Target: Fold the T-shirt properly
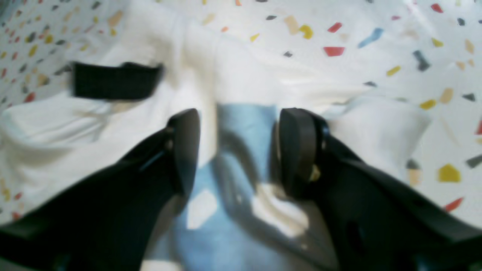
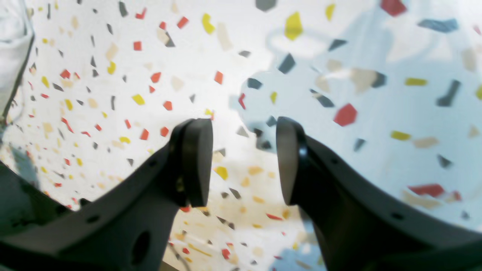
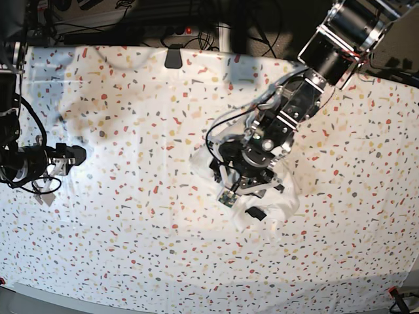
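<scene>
The white T-shirt (image 3: 286, 197) lies crumpled in a heap right of the table's middle. In the left wrist view its white cloth (image 1: 244, 71) is bunched, with a blue patch of the print (image 1: 244, 128) and the black neck label (image 1: 116, 81) showing; the label also shows in the base view (image 3: 256, 214). My left gripper (image 1: 241, 150) is open right above the heap, its jaws either side of the blue print; in the base view it (image 3: 239, 178) is just above the shirt. My right gripper (image 2: 244, 162) is open and empty over bare table, far to the left (image 3: 77, 155).
The table (image 3: 131, 229) is covered in white cloth with coloured flecks. A dark clip (image 3: 173, 57) sits at its far edge. Cables hang beside the right arm (image 3: 26, 163). The left arm (image 3: 314, 72) reaches in from the upper right.
</scene>
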Robot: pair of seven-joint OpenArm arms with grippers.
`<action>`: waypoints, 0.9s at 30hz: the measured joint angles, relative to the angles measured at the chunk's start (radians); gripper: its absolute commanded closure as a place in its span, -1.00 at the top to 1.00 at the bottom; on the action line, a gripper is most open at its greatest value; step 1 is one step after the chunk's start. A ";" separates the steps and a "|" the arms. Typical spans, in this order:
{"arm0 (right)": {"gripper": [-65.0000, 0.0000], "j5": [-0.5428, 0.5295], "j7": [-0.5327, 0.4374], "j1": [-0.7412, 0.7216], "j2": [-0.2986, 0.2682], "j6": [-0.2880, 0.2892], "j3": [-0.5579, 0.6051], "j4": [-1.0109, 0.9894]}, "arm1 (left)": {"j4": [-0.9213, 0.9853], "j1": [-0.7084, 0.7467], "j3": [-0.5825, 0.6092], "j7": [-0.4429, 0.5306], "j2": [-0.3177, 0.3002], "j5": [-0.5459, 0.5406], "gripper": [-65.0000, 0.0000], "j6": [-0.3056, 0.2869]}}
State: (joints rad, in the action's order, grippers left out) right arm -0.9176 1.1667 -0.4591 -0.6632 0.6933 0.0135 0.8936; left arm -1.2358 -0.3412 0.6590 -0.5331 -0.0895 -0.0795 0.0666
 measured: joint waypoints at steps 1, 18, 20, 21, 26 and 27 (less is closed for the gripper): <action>-0.18 0.000 0.000 0.000 0.005 0.000 0.000 0.000 | 0.007 0.001 0.000 -0.004 0.015 0.003 -0.01 -0.019; -0.18 0.003 0.001 -0.002 0.038 0.000 0.000 0.000 | 0.006 0.082 -0.005 -0.056 0.126 -0.057 -0.01 -0.396; -0.18 0.004 0.004 -0.003 0.037 0.000 0.000 0.000 | 0.006 0.087 -0.003 -0.056 0.126 -0.100 -0.01 -0.418; -0.18 0.003 0.004 -0.006 0.037 0.000 0.000 0.000 | 0.002 0.083 -0.003 -0.058 0.126 -0.105 -0.01 -0.419; -0.18 0.004 0.003 -0.017 0.037 0.000 0.000 0.000 | -0.087 0.061 -0.003 -0.130 0.122 -0.146 -0.01 -0.421; -0.18 0.005 0.005 -0.016 0.038 0.000 0.000 0.000 | -0.120 0.054 -0.002 -0.137 0.123 -0.149 -0.01 -0.421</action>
State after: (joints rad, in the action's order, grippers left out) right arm -0.9131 1.1713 -0.4755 -0.6254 0.6933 0.0132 0.8936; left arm -1.3556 -0.2871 0.6567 -0.6704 0.0334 -0.2287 -0.3546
